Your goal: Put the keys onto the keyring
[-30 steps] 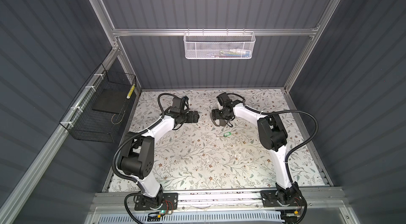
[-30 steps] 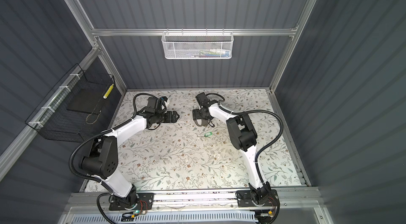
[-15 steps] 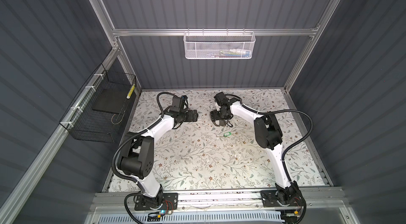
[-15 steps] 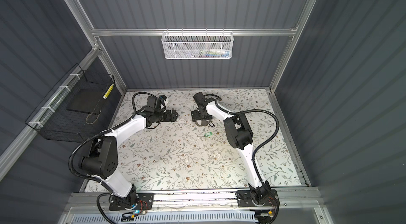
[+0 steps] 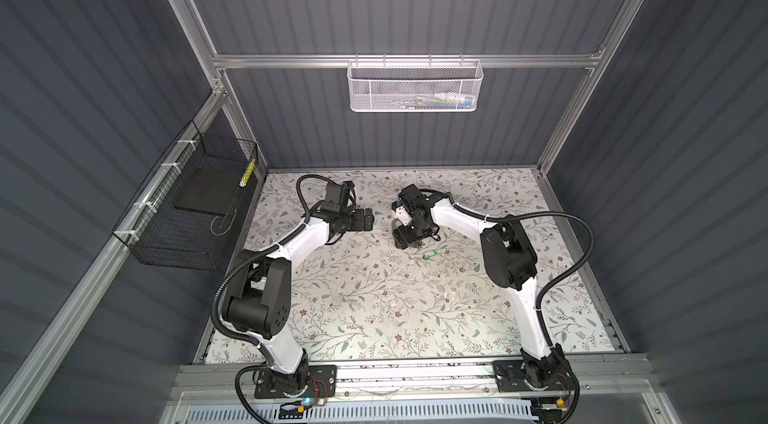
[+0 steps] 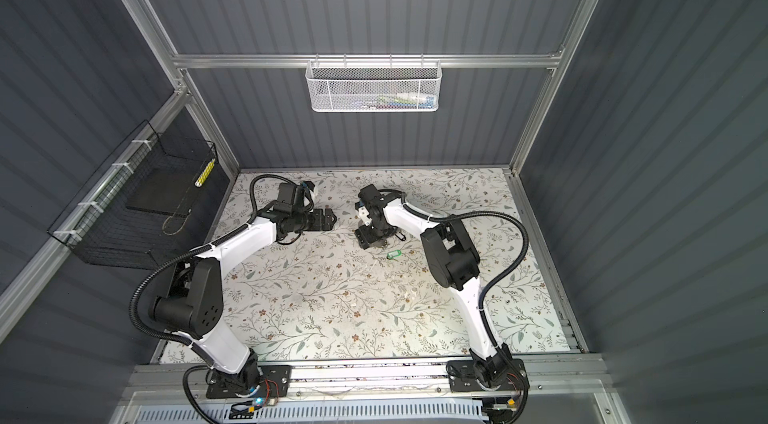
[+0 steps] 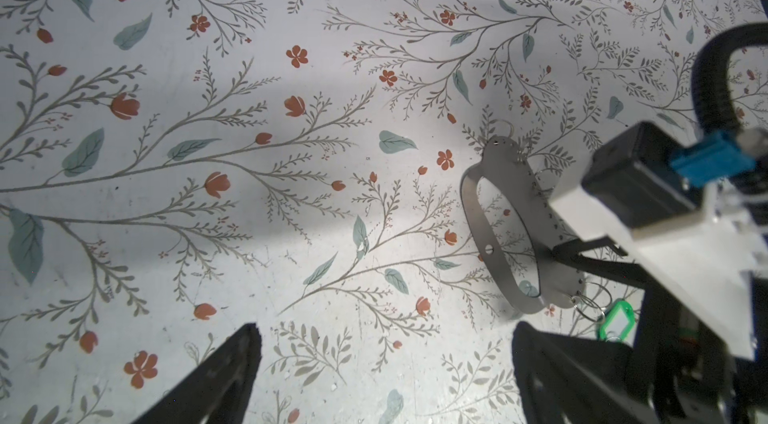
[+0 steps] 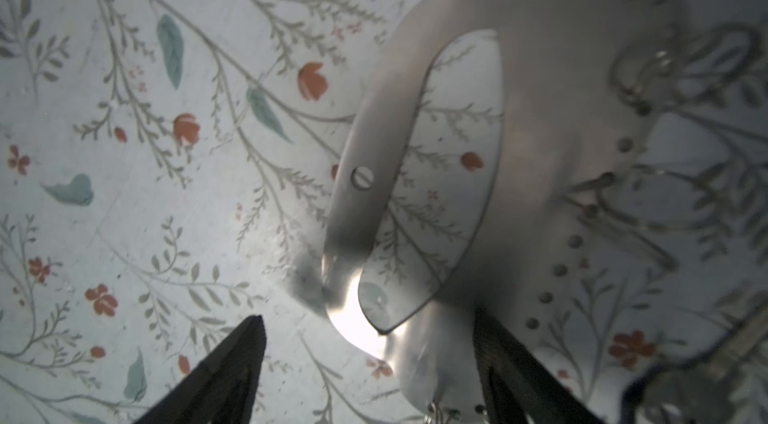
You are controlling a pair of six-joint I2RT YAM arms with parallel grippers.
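Just beside the green plastic keyring (image 7: 614, 319) lies a curved, perforated metal plate (image 7: 515, 176).

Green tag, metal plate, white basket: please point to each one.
Green tag (image 7: 618, 320), left wrist view, label window.
Metal plate (image 8: 540, 143), right wrist view, broad part.
White basket (image 5: 413, 89), a top view, mesh front.

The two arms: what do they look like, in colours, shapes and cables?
Both the left arm and the right arm have white links and black joint housings. A black corrugated cable loops along each. The left hand and right hand are black, with tapering fingers.
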